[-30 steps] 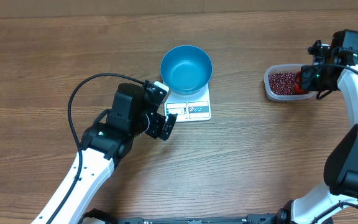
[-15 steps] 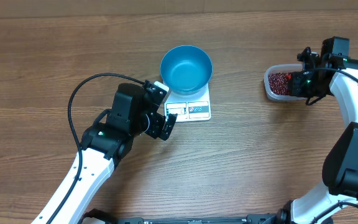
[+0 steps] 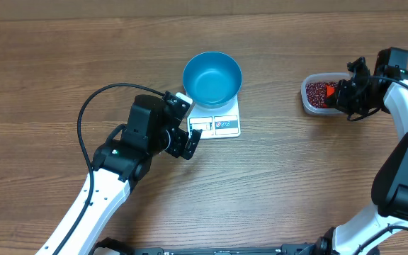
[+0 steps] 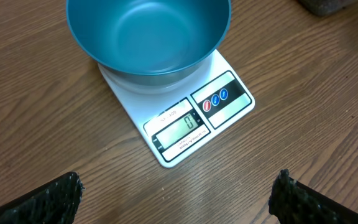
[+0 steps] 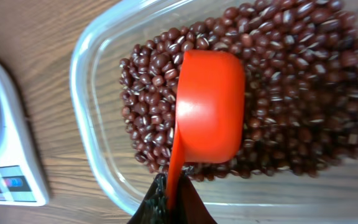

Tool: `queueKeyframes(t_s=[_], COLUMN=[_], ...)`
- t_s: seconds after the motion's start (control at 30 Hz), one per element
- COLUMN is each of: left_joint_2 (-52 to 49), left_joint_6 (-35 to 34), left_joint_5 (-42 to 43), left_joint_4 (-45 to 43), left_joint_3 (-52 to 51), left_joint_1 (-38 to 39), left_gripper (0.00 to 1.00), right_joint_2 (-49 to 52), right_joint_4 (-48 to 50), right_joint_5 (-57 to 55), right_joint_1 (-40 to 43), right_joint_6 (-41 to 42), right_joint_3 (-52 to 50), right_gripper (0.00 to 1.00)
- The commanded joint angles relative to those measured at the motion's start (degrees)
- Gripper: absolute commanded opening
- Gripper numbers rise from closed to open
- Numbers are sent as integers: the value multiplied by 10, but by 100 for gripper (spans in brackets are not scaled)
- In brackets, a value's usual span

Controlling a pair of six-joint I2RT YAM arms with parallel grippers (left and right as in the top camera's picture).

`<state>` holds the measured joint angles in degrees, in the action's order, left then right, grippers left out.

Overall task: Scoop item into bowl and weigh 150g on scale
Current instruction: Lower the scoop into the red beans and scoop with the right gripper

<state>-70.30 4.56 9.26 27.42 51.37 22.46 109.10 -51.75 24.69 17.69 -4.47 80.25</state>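
The blue bowl [image 3: 212, 78] [image 4: 148, 37] stands on the white scale [image 3: 222, 126] [image 4: 229, 102], and its inside looks bare. The scale's display shows 0. My left gripper [image 3: 188, 144] [image 4: 179, 202] hovers open just in front of the scale with nothing between its fingers. The dark red beans [image 3: 319, 91] [image 5: 291, 93] fill a clear tub [image 3: 307, 99] [image 5: 95, 124] at the right. My right gripper [image 3: 344, 95] [image 5: 173, 202] is shut on the handle of an orange scoop [image 3: 331, 92] [image 5: 209, 109]. The scoop's cup lies over the beans inside the tub, rounded back toward the wrist camera.
A black cable [image 3: 83, 117] loops over the table to the left of the left arm. The wooden table [image 3: 289, 177] runs wide between the scale and the tub. The scale's edge [image 5: 5, 124] shows at the left of the right wrist view.
The right wrist has turned and shifted a little left over the tub, bringing the scoop onto the beans. The left arm, bowl and scale have not moved.
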Motion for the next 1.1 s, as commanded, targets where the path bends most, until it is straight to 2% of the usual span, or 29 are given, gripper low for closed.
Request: queueKeyframes(t_s=[0.0, 0.27, 0.67, 1.07], left_joint_2=[-1, -1, -1, -1], left_joint_6=[4, 4, 4, 4], left_joint_5=[7, 7, 7, 7], left_joint_4=[-2, -2, -2, -2], left_joint_3=[9, 9, 9, 9], left_joint_1=[-2, -2, -2, -2], left_gripper=[100, 99, 99, 100], right_joint_2=[38, 39, 38, 38], right_joint_4=[5, -1, -17, -57], right_joint_5=[53, 92, 186, 261], right_joint_1=[1, 10, 69, 118], right_joint_6=[17, 32, 25, -30], right_joint_3=[-4, -4, -4, -4], right_gripper=[4, 4, 4, 4])
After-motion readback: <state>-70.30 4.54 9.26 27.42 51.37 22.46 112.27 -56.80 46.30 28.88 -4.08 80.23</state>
